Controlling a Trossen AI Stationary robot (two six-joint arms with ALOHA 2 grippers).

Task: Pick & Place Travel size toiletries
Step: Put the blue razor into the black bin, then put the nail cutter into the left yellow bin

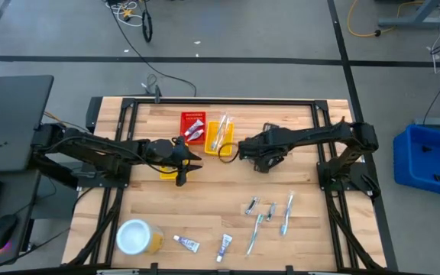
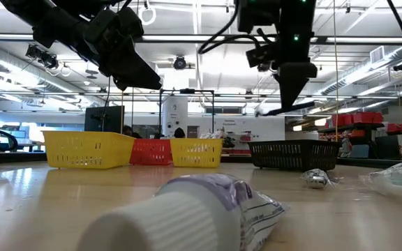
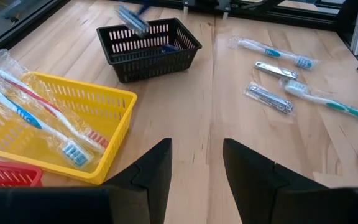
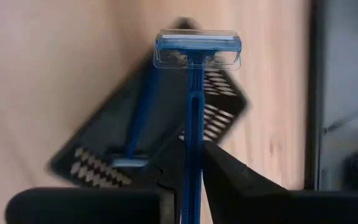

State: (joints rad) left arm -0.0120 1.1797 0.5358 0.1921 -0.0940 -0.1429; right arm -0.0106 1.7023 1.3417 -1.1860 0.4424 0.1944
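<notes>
The right hand (image 4: 188, 186) is clamped on the handle of a blue razor (image 4: 194, 93), whose clear-capped head points forward past the fingertips, above the black basket (image 4: 160, 130); a second blue razor (image 4: 138, 124) already lies inside that basket. From above, this hand (image 1: 244, 150) sits right over the black basket (image 1: 227, 150) near the back middle of the bench (image 1: 220, 206). The left hand (image 3: 194, 168) holds nothing, its fingers (image 3: 157, 168) parted with bare wood showing between them, hovering near the yellow basket (image 3: 61, 130) that carries wrapped toothbrushes (image 3: 36, 121). Beside that one, the red basket (image 1: 193, 126) holds two small tubes. Further forward on the bench lie more toiletries: loose toothbrushes (image 1: 286, 214) and small metal pieces in wrap on the right, and two small white tubes (image 1: 187, 244) near the front edge, with a white-lidded yellow container (image 1: 137, 237) just to their left.
</notes>
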